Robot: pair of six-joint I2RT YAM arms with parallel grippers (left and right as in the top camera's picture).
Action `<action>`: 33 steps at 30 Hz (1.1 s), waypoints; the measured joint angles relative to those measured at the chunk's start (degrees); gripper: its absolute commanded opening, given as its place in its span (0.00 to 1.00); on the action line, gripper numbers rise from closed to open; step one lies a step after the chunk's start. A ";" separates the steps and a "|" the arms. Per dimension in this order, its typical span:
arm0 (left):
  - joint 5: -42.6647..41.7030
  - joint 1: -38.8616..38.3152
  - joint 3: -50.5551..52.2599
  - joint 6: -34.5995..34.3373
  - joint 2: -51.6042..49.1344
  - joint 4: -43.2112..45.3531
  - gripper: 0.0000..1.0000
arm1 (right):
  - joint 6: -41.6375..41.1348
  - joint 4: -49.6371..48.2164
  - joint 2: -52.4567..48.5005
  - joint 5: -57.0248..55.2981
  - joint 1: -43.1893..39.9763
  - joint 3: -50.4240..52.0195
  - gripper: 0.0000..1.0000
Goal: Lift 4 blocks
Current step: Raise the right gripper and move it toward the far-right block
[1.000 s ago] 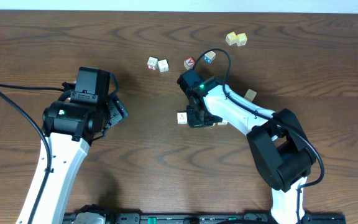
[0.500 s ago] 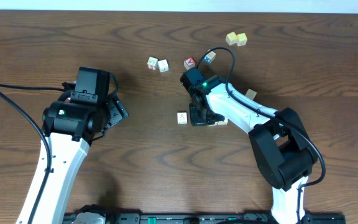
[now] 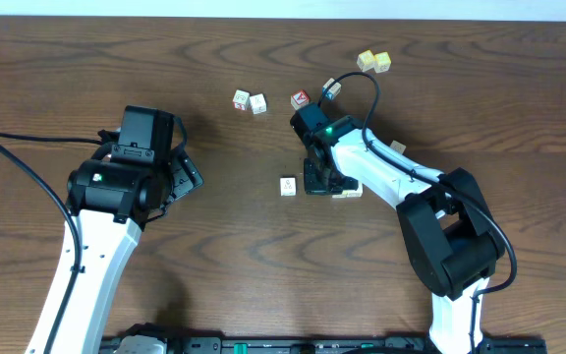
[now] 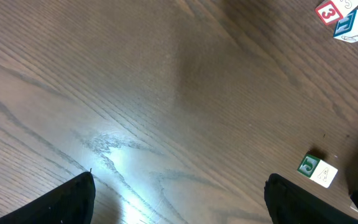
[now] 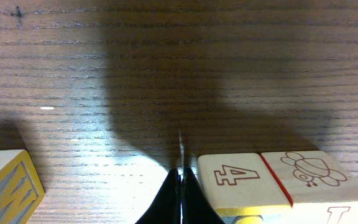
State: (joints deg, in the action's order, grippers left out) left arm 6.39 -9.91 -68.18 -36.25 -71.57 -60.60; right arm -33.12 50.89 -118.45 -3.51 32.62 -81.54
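Your right gripper (image 3: 319, 180) had drifted to its right over the last second. That left the W block (image 3: 288, 186), which it had been crowding, standing apart on its left.

You had its jaws clenched tight on nothing. In the wrist view the two fingertips (image 5: 174, 198) met in a thin black wedge pointing down at the bare table (image 5: 166, 62).

Just to the gripper's right sat the block marked 4 (image 5: 231, 176), so close to the fingers that you could not tell touching from barely apart. Pressed against that block's far side was the turtle block (image 5: 307, 177). Both rested flat on the wood. On the gripper's left the W block showed a yellow side.

Beyond the gripper and well apart from it, two more pale blocks (image 3: 242, 99) stood side by side. The red-faced cube (image 3: 300, 99) and the blue-faced cube (image 3: 331, 90) stood closer to its line, and the yellow-green pair (image 3: 373, 62) lay farthest out. None of the blocks was off the table.

Your left gripper (image 3: 183, 175) hung well away to the left, jaws spread wide with nothing between them. Its fingers (image 4: 73, 199) showed only as dark corners at the bottom of its own view.
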 measured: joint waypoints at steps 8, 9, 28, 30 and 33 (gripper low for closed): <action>0.00 0.02 0.00 0.00 0.00 0.00 0.87 | 0.42 3.48 -0.07 0.00 -0.07 -2.32 0.12; 0.00 0.02 0.00 0.00 0.00 0.04 0.87 | 0.61 4.72 -0.07 0.02 -0.17 -3.87 0.12; 0.00 0.02 0.00 0.00 0.00 0.00 0.87 | 8.28 19.74 -0.04 1.60 -21.31 -20.70 0.57; 0.00 0.02 0.00 0.00 0.00 0.00 0.87 | 9.22 18.62 -0.04 1.81 -22.77 -18.86 0.67; 0.00 0.00 0.00 0.00 0.00 0.00 0.87 | 10.62 15.58 -0.07 2.43 -24.24 -16.00 0.73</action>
State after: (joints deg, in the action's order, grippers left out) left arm 6.39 -9.91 -68.18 -36.25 -71.57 -60.60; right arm -22.50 66.48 -118.52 -1.08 8.38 -97.54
